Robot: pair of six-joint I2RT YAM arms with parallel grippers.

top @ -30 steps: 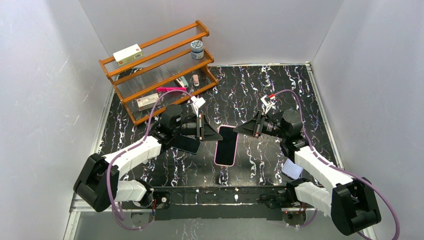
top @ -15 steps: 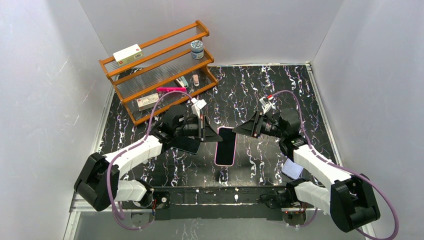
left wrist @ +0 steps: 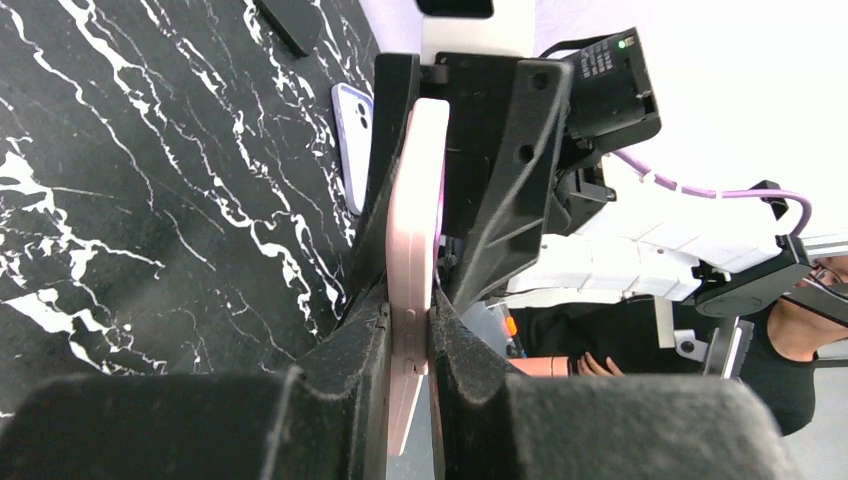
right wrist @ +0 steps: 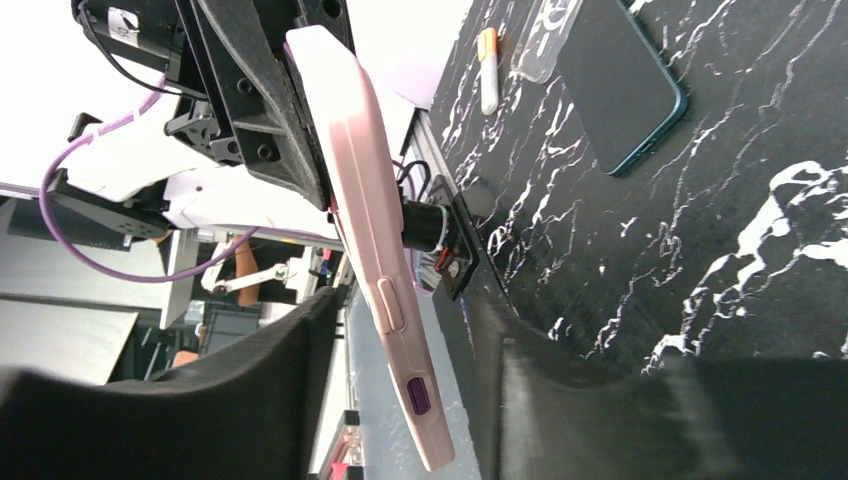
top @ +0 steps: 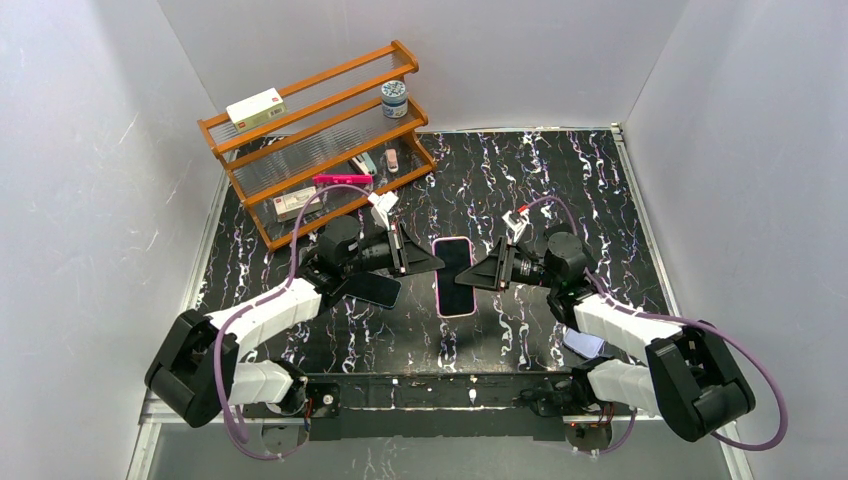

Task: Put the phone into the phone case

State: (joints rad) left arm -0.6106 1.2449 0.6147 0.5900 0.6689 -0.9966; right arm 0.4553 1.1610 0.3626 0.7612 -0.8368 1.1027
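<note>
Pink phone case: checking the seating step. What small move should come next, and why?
Probably close the right tool on the pink phone case: its jaws straddle one edge, open and not gripping it, while the left tool alone pinches the opposite edge.

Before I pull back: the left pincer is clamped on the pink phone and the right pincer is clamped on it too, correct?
No. The left pincer is clamped on the pink phone, but the right pincer is open, with gaps on both sides of it; the right wrist view shows this.
</note>
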